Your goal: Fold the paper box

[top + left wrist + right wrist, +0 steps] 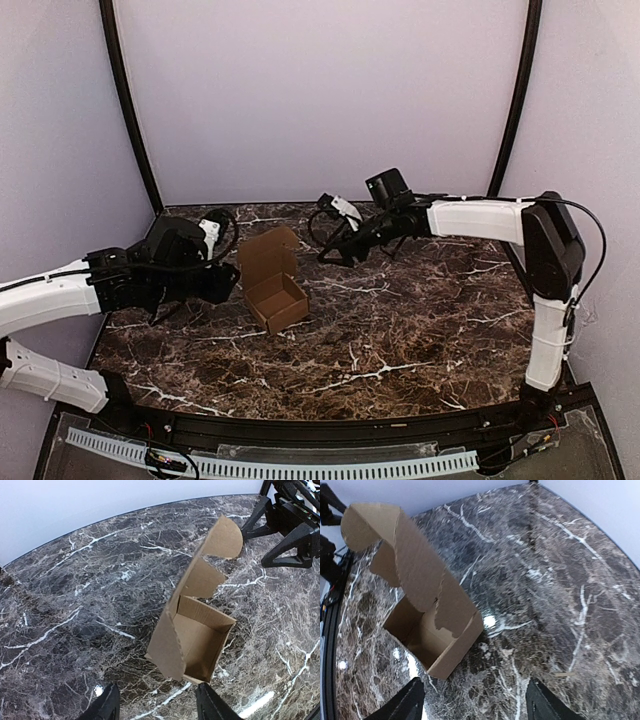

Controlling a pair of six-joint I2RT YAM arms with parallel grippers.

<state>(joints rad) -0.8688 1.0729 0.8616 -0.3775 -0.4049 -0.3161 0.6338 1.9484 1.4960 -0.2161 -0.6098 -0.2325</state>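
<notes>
The paper box (pixel 272 281) is plain brown cardboard, standing open on the dark marble table with its lid flap raised at the back. In the left wrist view the paper box (pixel 197 630) shows an empty inside and a rounded lid tab pointing away. My left gripper (pixel 222 283) hangs open just left of it, apart from the cardboard; its black fingertips (pixel 107 705) frame bare marble. My right gripper (pixel 335 252) is open to the box's right, above the table, holding nothing. From the right wrist the paper box (pixel 427 612) lies ahead of the fingertips (pixel 545 707).
The marble table (pixel 420 330) is walled by pale panels at the back and sides. A black rail and a white perforated strip (pixel 300 465) run along the near edge. A small light sliver (pixel 561 674) lies on the marble in the right wrist view.
</notes>
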